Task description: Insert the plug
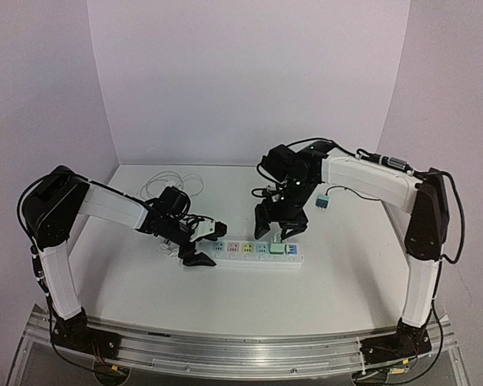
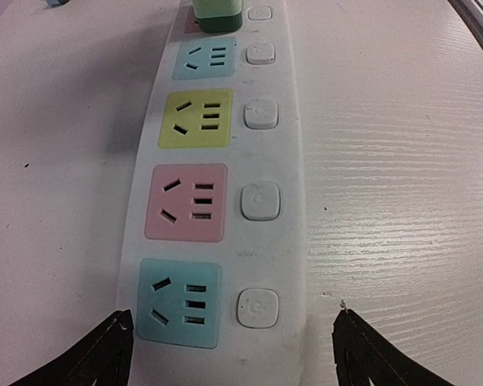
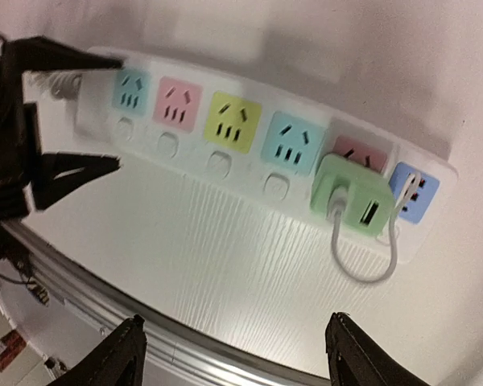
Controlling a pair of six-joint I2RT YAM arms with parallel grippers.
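The white power strip (image 1: 253,251) lies across the middle of the table, with coloured sockets in a row. A green plug (image 3: 352,195) sits in the pink socket second from the strip's right end, also visible as the green plug (image 1: 276,248) in the top view. A short white cable (image 3: 362,269) loops from it. My right gripper (image 3: 235,338) hangs open just above the plug with nothing between its fingers. My left gripper (image 2: 233,342) is open and straddles the strip's left end, by the teal socket (image 2: 179,303).
A small blue adapter (image 1: 323,201) on a dark lead lies behind the strip at the right. A coil of white cable (image 1: 173,185) lies at the back left. The metal rail (image 3: 225,354) marks the table's near edge.
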